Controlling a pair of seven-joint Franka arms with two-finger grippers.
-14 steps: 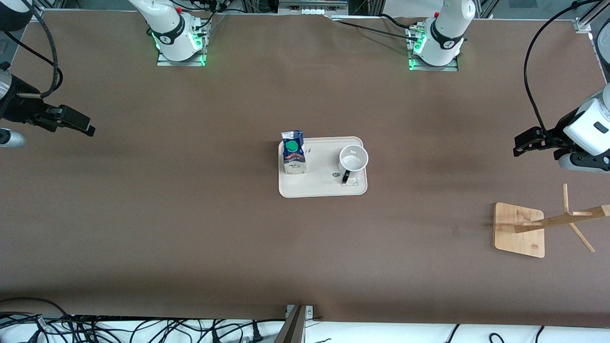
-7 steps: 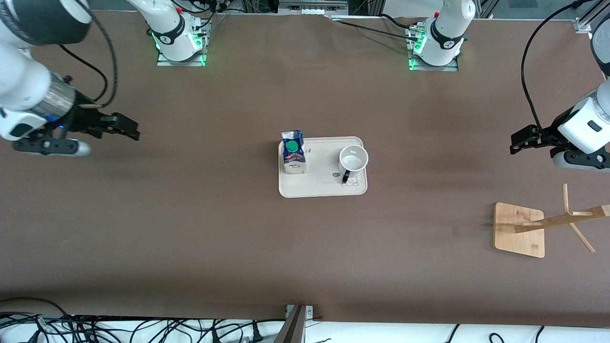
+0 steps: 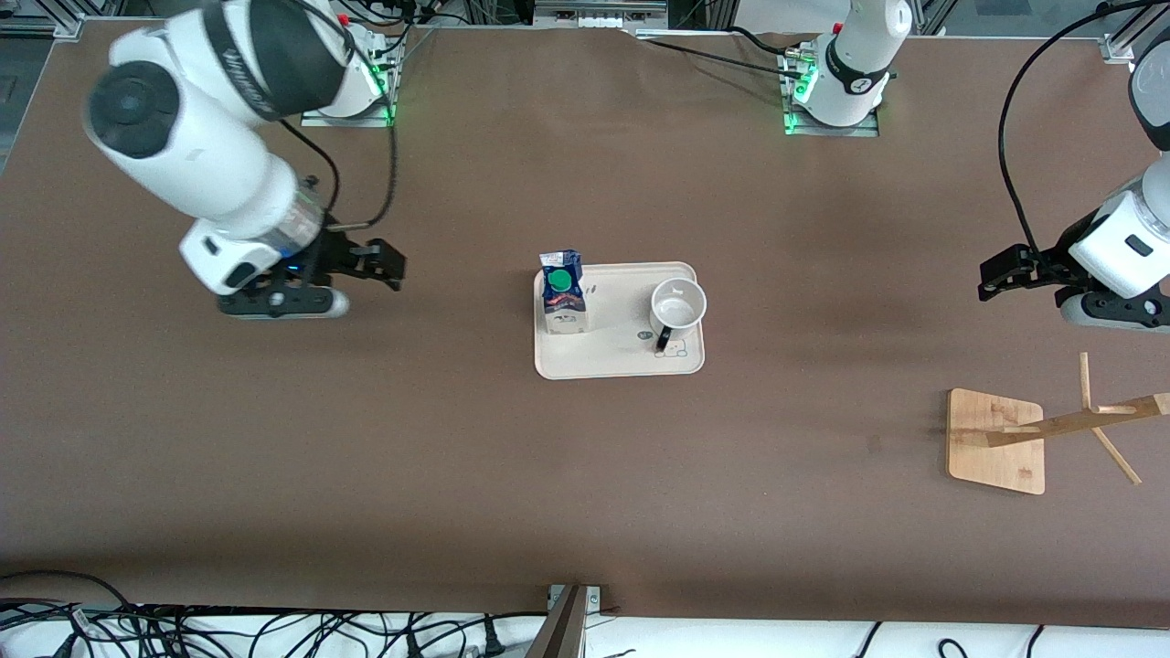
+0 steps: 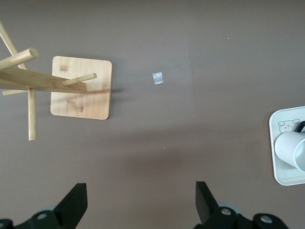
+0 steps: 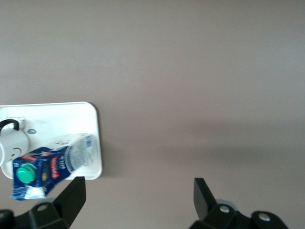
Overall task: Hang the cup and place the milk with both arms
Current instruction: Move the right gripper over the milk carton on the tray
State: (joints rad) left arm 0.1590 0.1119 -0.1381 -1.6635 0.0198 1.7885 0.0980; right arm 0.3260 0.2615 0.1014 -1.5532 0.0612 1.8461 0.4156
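Observation:
The white cup (image 3: 678, 309) with a black handle and the dark-blue and white milk carton (image 3: 561, 292) with a green cap stand on a cream tray (image 3: 614, 352) at the table's middle. The cup also shows in the left wrist view (image 4: 291, 149) and the right wrist view (image 5: 12, 141); the milk shows in the right wrist view (image 5: 50, 164). My right gripper (image 3: 388, 265) is open and empty over bare table, toward the right arm's end from the tray. My left gripper (image 3: 992, 274) is open and empty over the table toward the left arm's end.
A wooden cup stand with pegs on a square base (image 3: 996, 441) stands near the left arm's end, nearer the front camera than the left gripper; it also shows in the left wrist view (image 4: 81, 88). A small scrap of tape (image 4: 157, 78) lies on the brown table.
The right arm has swung in from the table's end toward the tray, its gripper now much closer to the milk. The left gripper has barely moved.

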